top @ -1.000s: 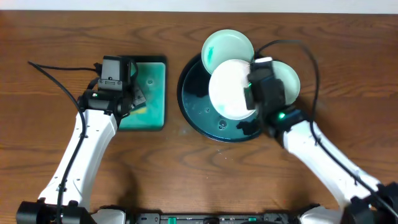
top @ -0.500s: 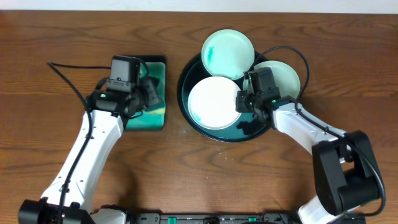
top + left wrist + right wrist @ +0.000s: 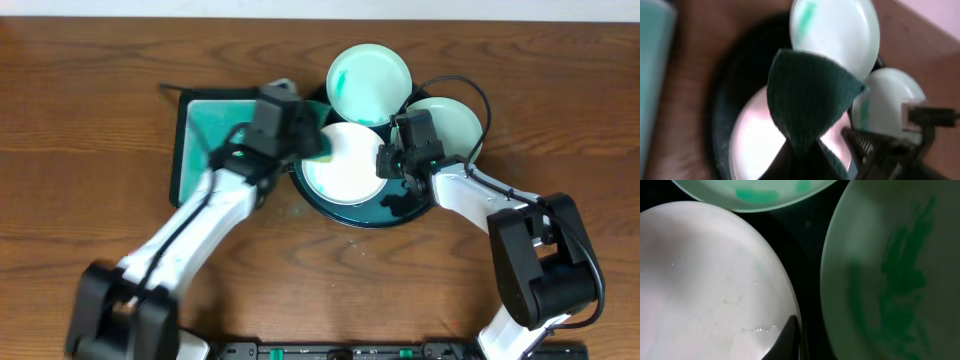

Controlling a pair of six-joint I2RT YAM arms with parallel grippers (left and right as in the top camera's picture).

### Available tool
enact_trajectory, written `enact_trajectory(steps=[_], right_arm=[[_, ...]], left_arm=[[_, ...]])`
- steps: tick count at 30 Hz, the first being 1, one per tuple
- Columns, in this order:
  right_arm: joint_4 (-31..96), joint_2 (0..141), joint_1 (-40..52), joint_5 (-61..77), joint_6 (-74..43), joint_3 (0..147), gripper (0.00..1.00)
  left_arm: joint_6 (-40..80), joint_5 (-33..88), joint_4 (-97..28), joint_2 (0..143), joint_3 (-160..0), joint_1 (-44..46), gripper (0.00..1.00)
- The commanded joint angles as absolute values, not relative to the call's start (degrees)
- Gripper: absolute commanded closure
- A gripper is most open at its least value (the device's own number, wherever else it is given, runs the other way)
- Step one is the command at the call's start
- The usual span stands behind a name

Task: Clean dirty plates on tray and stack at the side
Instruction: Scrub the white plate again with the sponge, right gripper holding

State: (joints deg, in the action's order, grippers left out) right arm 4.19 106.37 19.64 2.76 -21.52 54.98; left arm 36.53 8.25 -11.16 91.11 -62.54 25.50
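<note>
Centre plate (image 3: pixel 345 172) lies face up in tray (image 3: pixel 352 215); it is round, with no long axis. Right gripper (image 3: pixel 385 160) clamps its right rim. Left gripper (image 3: pixel 312 145) is closed on sponge (image 3: pixel 807 100) over its left edge.

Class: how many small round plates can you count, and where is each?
3 plates: one inside the black pan, one on its far rim, one at its right edge.

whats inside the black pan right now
A whitish plate lies inside the black pan; the back plate and right plate overlap its rim. The pan floor under them is covered.
</note>
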Motion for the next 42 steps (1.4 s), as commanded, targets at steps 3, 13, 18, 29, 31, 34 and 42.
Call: enact_trajectory(steps=[3,13,18,29,31,34,42], right_arm=[[4.05,107.15,19.7,0.47,-23.55,54.94,0.99],[4.05,107.15,19.7,0.47,-23.55,54.94,0.99],[4.08,107.15,19.7,0.47,-23.53,54.94,0.99],[4.75,107.15,19.7,0.47,-23.53,54.94,0.99],[4.82,107.15,19.7,0.47,-23.53,54.94,0.99],[4.78,107.15,19.7,0.47,-23.53,54.94,0.99],[4.75,107.15,19.7,0.47,-23.55,54.94,0.99]], left_arm=[[42.39,8.43,-4.73,102.26,-62.11,28.82,0.93],[31.18,7.25,-7.42,108.62,-62.11,29.8,0.93],[22.13,-6.02,-13.93,108.62,-62.11,29.82,0.93],[23.05,-22.63,-11.49,102.1,-62.81,29.82,0.93],[27.55,-18.15,-10.44,99.55,-62.81,29.82,0.93],[32.84,-3.9,-8.45,98.04,-62.81,29.85,0.93],[34.81,8.34,-7.01,103.11,-62.11,32.58,0.93]])
